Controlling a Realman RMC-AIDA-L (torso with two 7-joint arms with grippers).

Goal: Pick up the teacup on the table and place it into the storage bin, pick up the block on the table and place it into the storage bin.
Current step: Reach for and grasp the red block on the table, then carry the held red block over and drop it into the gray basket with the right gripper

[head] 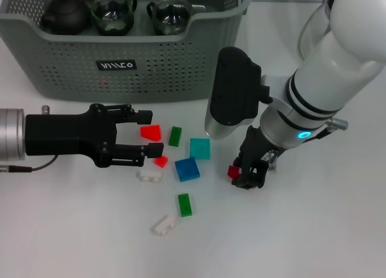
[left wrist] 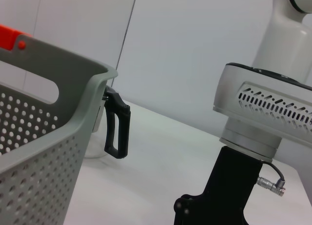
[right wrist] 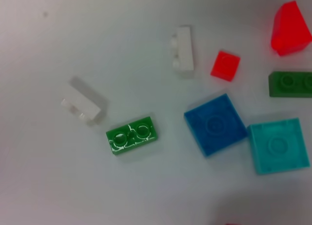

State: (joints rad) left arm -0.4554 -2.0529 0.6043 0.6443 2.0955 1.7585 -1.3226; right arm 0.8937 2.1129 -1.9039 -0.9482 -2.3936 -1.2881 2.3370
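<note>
The right gripper (head: 246,174) is down at the white table (head: 313,230), its black fingers closing around a small dark-red plastic block (head: 233,171) on the tabletop. From there, the large grey-green perforated storage bin (head: 120,67) lies up and to the robot's left, well apart, so the coming carry runs diagonally across the scatter of loose bricks. The right arm reaches in from the right with its wrist bent steeply downward, the forearm slanting over the table.

The left gripper (head: 142,135) hovers low near the bin's front wall, lying flat, jaws apart and holding nothing, with a bright red wedge block (head: 151,132) between its tips. It's nearer the bin, but the right is closing on the block.

In the bin sit 2 clear glass teacups (head: 113,14) and a dark round teapot (head: 65,14).
</note>
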